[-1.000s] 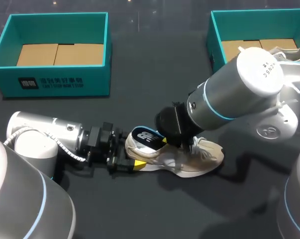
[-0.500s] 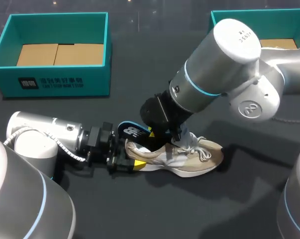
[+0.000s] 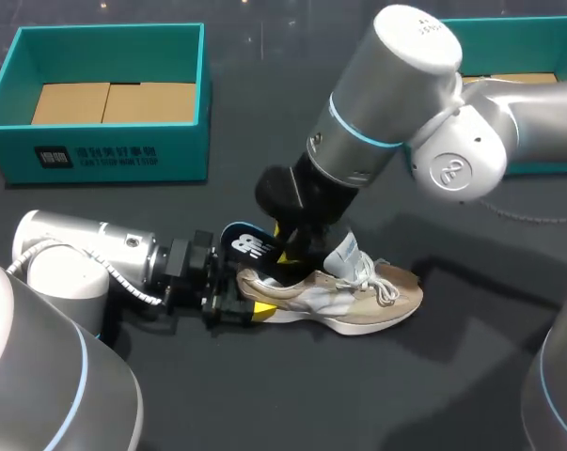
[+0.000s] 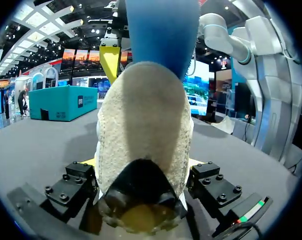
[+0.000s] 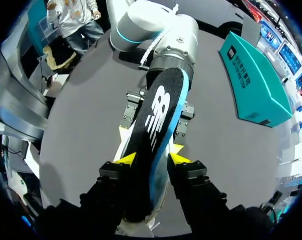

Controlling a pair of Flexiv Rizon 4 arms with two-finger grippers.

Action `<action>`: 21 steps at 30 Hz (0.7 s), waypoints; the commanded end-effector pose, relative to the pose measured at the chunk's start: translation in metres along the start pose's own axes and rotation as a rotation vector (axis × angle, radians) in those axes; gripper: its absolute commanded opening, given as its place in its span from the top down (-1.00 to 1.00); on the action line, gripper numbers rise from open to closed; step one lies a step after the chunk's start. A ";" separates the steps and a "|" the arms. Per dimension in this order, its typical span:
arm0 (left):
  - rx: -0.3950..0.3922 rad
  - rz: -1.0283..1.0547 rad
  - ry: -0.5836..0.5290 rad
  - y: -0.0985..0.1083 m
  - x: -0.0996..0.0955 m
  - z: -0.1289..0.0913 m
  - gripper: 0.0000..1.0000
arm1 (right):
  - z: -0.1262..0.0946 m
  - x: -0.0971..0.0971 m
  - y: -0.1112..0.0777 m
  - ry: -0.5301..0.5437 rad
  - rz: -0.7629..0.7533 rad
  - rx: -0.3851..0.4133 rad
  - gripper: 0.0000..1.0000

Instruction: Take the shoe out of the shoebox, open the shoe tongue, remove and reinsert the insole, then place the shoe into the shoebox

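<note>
The shoe (image 3: 349, 296) rests sole-down on the worktop (image 3: 264, 395), heel toward the left hand (image 3: 234, 308) and toe pointing away from it. The insole (image 3: 250, 246) stands tilted out of the shoe's opening. Its heel end is raised above the collar and its lower end is inside the shoe.

Left hand: clamped on the shoe's heel (image 4: 143, 150), one finger on each side.

Right hand (image 5: 151, 160): clenched on the insole (image 5: 156, 115), yellow tips pressing on both of its edges.

The left arm lies low and nearly level along the worktop. The right arm reaches past the middle, wrist angled down over the heel.

The left shoebox (image 3: 104, 94) and the right shoebox (image 3: 518, 56) stand at the far edge, well apart from the shoe.
</note>
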State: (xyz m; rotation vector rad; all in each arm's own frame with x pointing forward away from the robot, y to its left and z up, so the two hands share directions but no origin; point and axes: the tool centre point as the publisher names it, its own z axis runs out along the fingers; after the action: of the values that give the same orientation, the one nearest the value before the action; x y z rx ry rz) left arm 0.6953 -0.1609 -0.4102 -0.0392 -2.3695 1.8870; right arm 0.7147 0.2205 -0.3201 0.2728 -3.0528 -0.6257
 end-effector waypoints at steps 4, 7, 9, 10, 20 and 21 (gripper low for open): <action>0.000 -0.001 0.000 0.002 0.000 0.000 1.00 | -0.002 -0.003 -0.004 0.070 0.075 -0.048 0.28; 0.000 -0.001 0.000 0.002 0.000 0.000 1.00 | -0.002 -0.002 -0.005 0.108 0.117 -0.078 0.16; 0.000 -0.001 0.000 0.002 0.000 0.000 1.00 | -0.003 -0.001 -0.004 0.130 0.139 -0.091 0.12; 0.000 -0.001 0.000 0.002 0.000 0.000 1.00 | -0.003 -0.001 -0.004 0.140 0.145 -0.104 0.13; 0.000 -0.001 0.000 0.002 0.000 0.000 1.00 | 0.000 0.004 0.001 0.231 0.249 -0.229 0.11; 0.000 -0.001 0.000 0.002 0.000 0.000 1.00 | 0.001 0.005 0.001 0.241 0.266 -0.235 0.12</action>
State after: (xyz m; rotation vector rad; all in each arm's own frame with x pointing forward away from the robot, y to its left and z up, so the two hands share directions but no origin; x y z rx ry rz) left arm 0.6953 -0.1608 -0.4102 -0.0390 -2.3696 1.8870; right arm 0.7082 0.2214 -0.3128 -0.0415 -2.7150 -0.8152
